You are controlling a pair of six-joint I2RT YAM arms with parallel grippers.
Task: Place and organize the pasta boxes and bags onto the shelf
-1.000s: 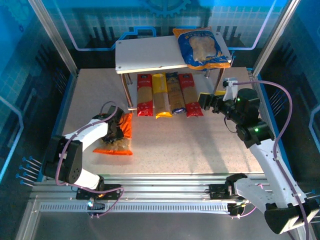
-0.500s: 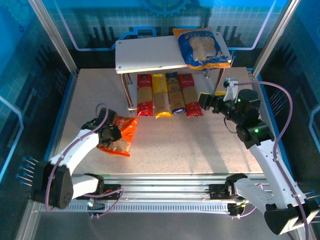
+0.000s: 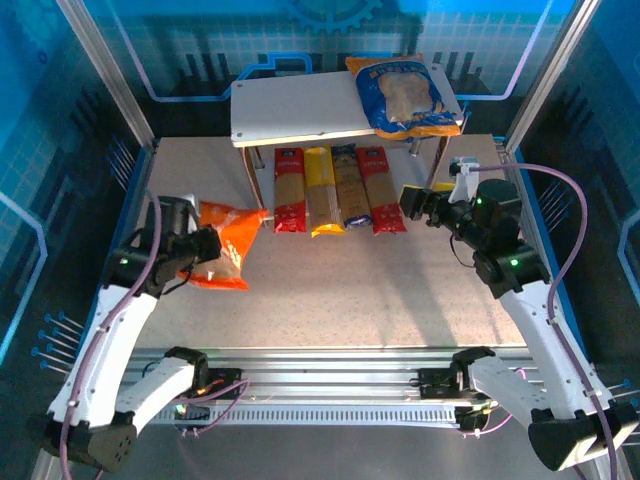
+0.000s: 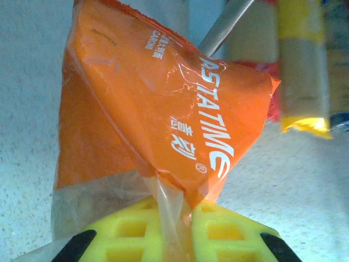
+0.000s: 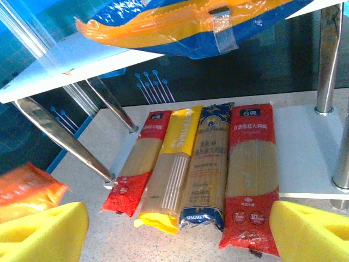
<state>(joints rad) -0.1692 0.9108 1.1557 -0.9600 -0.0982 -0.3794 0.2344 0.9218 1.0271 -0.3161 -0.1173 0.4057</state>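
My left gripper (image 3: 202, 247) (image 4: 174, 213) is shut on the clear edge of the orange bag (image 3: 226, 252) (image 4: 163, 109), holding it at the left of the table, left of the shelf (image 3: 295, 110). The blue bag (image 3: 405, 95) (image 5: 180, 22) lies on the right end of the shelf's top board (image 5: 71, 65). On the lower board (image 5: 305, 136) lie the pasta boxes side by side: red (image 3: 290, 190) (image 5: 136, 164), yellow (image 3: 321, 192) (image 5: 174, 164), dark blue (image 3: 349, 188) (image 5: 210, 158), red (image 3: 380, 190) (image 5: 253, 174). My right gripper (image 3: 412, 205) (image 5: 174, 237) hovers open just right of them, holding nothing.
Thin metal shelf legs (image 3: 258, 190) (image 5: 60, 142) (image 4: 223, 27) stand at the corners of the rack. A blue-walled enclosure with aluminium posts (image 3: 105, 70) surrounds the speckled table (image 3: 350, 290). The left half of the top board is bare.
My left gripper has closed on the orange bag and carried it up and to the left, off the spot where it lay. The right arm has stayed put.
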